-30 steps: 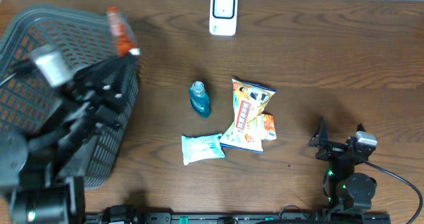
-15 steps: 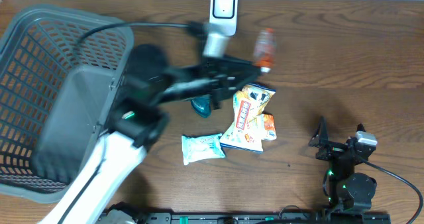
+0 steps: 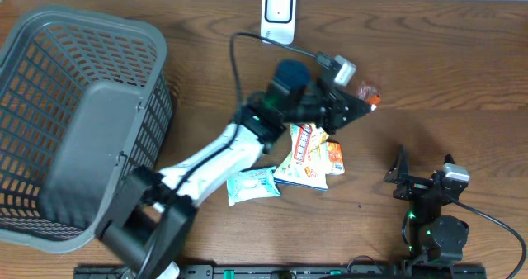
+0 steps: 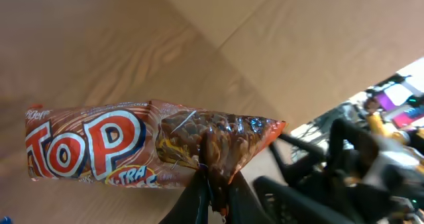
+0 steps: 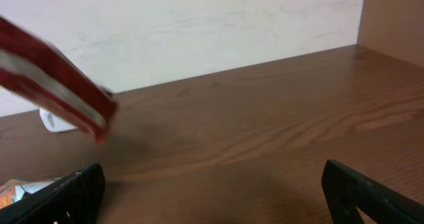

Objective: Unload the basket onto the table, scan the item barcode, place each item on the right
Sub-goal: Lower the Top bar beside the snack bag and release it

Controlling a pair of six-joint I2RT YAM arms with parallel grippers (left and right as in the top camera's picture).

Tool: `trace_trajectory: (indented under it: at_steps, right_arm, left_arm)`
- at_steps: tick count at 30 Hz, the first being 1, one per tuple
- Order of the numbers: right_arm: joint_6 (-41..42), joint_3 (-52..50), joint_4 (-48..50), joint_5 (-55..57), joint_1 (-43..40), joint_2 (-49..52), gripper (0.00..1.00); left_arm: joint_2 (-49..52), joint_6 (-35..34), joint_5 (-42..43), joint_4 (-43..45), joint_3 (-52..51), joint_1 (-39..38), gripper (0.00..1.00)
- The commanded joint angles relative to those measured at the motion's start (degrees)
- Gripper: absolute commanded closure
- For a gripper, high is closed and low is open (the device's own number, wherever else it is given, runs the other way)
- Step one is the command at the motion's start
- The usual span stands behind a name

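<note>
1. Leaving the right gripper (image 3: 422, 170) parked by the near right corner of the table (image 3: 478, 73), with jaws fully apart and holding nothing.
2. Passing above the snack packs (image 3: 309, 147) and the wipes pack (image 3: 252, 184) lying mid-table, and giving them room to avoid dragging 1 along.
3. Pinching the snack bar (image 4: 126, 148) by its crimped end in the left gripper (image 4: 213, 184), jaws clamped hard on the foil. Carrying it in the air right of the table's middle, toward the far edge and apart from everything below.
4. Judging the grip thin, with just 1 seam pinched and the bar sticking out sideways, yet moving briskly and turning the wrist.
5. Aiming for the open table right of the snack packs. Letting the bar go there next, its barcode not showing in any view.
</note>
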Motion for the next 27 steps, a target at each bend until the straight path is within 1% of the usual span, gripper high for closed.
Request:
trace_trajectory:
  at_steps: [1,4,6,13,16,17,18,19,21,25,27]
  right_arm:
    - [-0.4,0.0,-0.2,-0.1,0.1,-0.3,0.01]
    - [-0.4,0.0,-0.2,-0.1,0.1,-0.3,0.01]
    - [-0.4,0.0,-0.2,-0.1,0.1,-0.3,0.01]
    - [-0.4,0.0,-0.2,-0.1,0.1,-0.3,0.01]
    - [-0.4,0.0,-0.2,-0.1,0.1,-0.3,0.01]
    - [-0.4,0.0,-0.2,-0.1,0.1,-0.3,0.01]
    - [-0.4,0.0,-0.2,-0.1,0.1,-0.3,0.01]
    - [-0.4,0.0,-0.2,-0.1,0.1,-0.3,0.01]
    - [-0.4,0.0,-0.2,-0.1,0.1,-0.3,0.01]
    - [-0.4,0.0,-0.2,-0.1,0.1,-0.3,0.01]
    - [-0.4,0.0,-0.2,-0.1,0.1,-0.3,0.01]
  left_arm:
    - [0.9,1.0,-8.9,-2.1,0.3,-2.3,0.93]
    - [1.0,1.0,-15.4,-6.7,0.3,-4.1,0.92]
    - [1.0,1.3,-18.2,-8.5,0.3,-5.1,0.89]
    - [1.0,3.0,-31.3,-15.9,0.3,-7.6,0.90]
    - [1.0,3.1,-31.8,-17.9,0.3,-7.7,0.89]
    - [1.0,3.1,-31.7,-18.3,0.3,-7.7,0.85]
    - [1.0,3.1,-31.7,-18.3,0.3,-7.7,0.83]
    - [1.0,3.1,-31.7,-18.3,0.3,-7.7,0.77]
    - [1.0,3.1,-31.7,-18.1,0.3,-7.7,0.74]
    - [1.0,3.1,-31.7,-17.7,0.3,-7.7,0.73]
    - [1.0,3.1,-31.7,-17.4,0.3,-7.7,0.70]
